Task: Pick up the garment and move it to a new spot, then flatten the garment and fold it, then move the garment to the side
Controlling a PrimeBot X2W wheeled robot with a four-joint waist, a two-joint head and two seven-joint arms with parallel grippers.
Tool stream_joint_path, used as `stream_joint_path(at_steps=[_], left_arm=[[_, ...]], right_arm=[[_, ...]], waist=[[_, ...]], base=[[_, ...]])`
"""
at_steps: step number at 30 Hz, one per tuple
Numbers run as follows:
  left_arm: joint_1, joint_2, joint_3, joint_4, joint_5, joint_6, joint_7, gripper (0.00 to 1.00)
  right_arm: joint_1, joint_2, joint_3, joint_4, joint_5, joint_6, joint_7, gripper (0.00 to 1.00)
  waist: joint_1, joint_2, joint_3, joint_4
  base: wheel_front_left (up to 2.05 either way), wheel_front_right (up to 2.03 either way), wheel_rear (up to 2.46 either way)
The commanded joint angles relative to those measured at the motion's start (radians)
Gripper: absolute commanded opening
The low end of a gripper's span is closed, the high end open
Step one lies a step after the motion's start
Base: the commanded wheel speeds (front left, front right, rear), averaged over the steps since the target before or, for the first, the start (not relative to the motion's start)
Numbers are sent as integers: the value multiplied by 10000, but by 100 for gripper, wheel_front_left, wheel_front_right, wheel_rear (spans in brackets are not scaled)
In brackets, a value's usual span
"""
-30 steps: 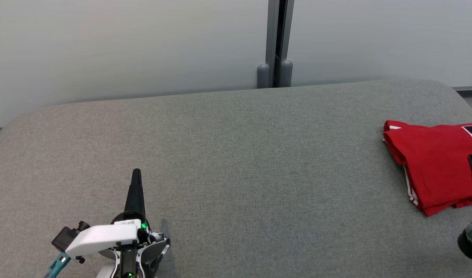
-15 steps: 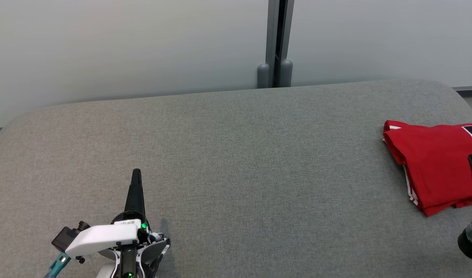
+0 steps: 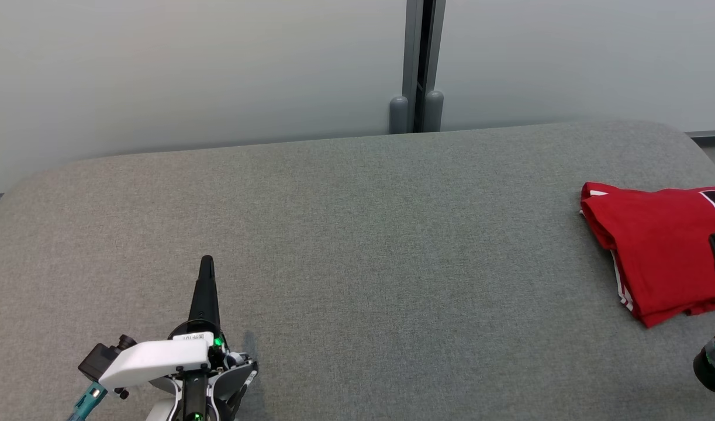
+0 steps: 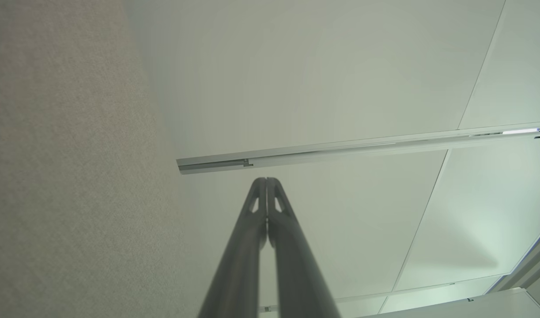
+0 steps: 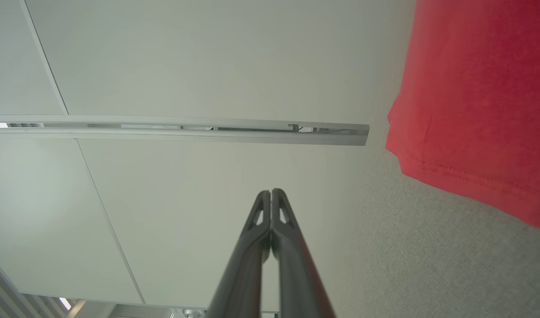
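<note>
Left gripper [image 4: 266, 181]: fingers clenched, the two dark tips pressed flat against each other along their length, grasping no item. In the head view these fingers point away from the robot, over the near left part of the grey padded surface [image 3: 357, 234]; contact with the fabric cannot be judged. Right gripper [image 5: 271, 192]: fingers likewise clenched tip to tip, closed on themselves. In the head view a dark fingertip of this gripper stands at the right edge of the frame, overlapping the near right part of the garment [image 3: 655, 251]; whether it touches the cloth cannot be told from that view. In the right wrist view the garment lies to the right of the fingertips and ahead of them, clearly apart, with a stitched hem facing the fingers and grey fabric between. The garment is red, folded into a compact stack with layered edges on the side facing the left gripper, white trim at one edge and dark lettering cut off by the frame. It rests flat on the padded surface near that surface's right end, well apart from the left fingers. Beyond both sets of fingertips runs a metal rail [image 5: 186, 130] across pale wall panels [image 3: 187, 70], with a dark vertical post [image 3: 418, 58] behind the far edge of the surface.
</note>
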Motion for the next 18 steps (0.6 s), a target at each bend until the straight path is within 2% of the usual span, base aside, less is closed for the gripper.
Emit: stream_joint_path(at_steps=[1,18], left_arm=[[-146,31,13,3,15,-44,-23,0],[-146,31,14,2,15,-44,-23,0]], right_arm=[[65,-65,7,10,39,0,-40,0],[68,-68,17,11,45,0,-47,0]], waist=[[-1,0,0,0],[-1,0,0,0]], base=[[0,0,0],[0,0,0]])
